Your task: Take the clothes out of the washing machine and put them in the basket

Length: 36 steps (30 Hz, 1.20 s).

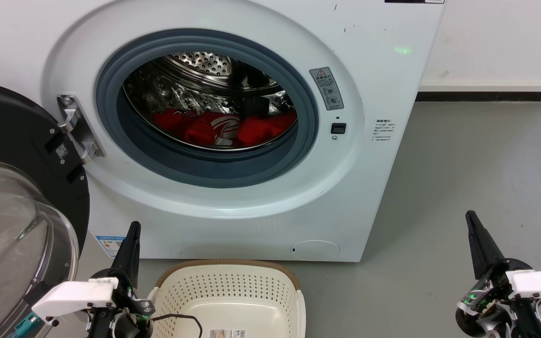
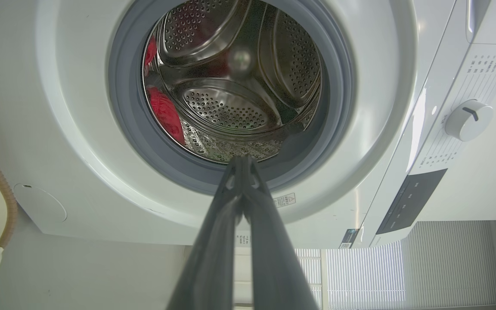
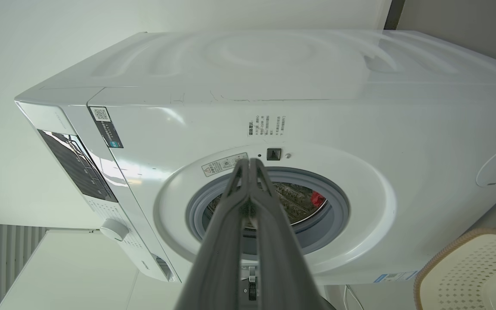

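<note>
1. The clothes [image 1: 219, 127] lie bunched at 6 o'clock inside the drum [image 1: 200, 63], set back behind its lip. None has reached the basket, so I judge the task hardly begun. A shallow pinch might catch only one fold, and the rest could slip free or fall short.
2. The grey gasket [image 1: 204, 166] rings the opening, and its rim at 6 o'clock stands between the clothes and the way out. Fabric dragged low could catch there, or a fingertip could dig into the rubber.
3. The washing machine [image 1: 383, 84] has its door [image 1: 21, 141] swung open from the hinge at 9 o'clock of the opening. The door is near the left gripper [image 1: 129, 249], so a wide sweep of that arm could strike the glass.
4. The basket [image 1: 233, 270] stands on the floor at 6 o'clock of the machine, just beside its front. A black cable [image 1: 176, 318] droops over the basket's near left corner, where a dropped garment could snag it or the arm could nudge the basket aside.
5. The left gripper sits at 7 o'clock of the head view and the right gripper [image 1: 479, 244] at 4 o'clock. Both are low and well apart from the opening, with their jaws pressed together and holding nothing. Entering the drum like that would only push the clothes deeper.
</note>
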### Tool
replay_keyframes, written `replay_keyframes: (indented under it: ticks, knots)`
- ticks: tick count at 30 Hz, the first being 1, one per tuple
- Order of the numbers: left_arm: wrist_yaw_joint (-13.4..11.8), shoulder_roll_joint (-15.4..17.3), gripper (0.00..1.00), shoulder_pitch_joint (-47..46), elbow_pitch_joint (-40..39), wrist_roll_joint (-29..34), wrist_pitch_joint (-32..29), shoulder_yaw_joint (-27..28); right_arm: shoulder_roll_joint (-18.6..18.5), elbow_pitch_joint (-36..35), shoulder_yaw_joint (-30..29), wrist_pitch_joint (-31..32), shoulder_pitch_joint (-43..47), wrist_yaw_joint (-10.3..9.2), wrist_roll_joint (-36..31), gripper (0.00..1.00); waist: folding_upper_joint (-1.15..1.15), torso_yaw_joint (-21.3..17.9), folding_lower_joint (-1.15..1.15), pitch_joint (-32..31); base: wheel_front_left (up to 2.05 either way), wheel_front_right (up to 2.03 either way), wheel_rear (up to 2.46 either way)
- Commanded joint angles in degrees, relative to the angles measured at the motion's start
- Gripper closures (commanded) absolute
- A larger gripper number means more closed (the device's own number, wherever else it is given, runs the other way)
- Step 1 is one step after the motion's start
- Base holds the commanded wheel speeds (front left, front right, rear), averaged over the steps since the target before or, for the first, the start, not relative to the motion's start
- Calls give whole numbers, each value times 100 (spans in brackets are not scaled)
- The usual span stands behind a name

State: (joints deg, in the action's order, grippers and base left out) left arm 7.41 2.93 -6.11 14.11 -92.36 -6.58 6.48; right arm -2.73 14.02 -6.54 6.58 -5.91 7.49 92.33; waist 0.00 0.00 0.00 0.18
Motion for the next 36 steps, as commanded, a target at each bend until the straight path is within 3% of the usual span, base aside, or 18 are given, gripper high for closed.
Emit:
replay_keyframes:
  ticks: [1,23,24,36]
  knots:
    - [21,-11,100,-32,-3,-12,-8,15,-30,9,10,7,-70,0,20,100,0,0,0,0,0,0,0]
    - [21,-11,100,-32,-3,-12,-8,15,-30,9,9,7,-70,0,20,100,0,0,0,0,0,0,0]
    - [0,0,0,8,18,2,2,-4,2,13,0,-1,10,1,-2,0,0,0,0,0,0,0,0]
    - [0,-14,0,262,-15,163,271,-47,19,30,112,-270,243,0,-84,0,0,-2,0,12,0,0,0]
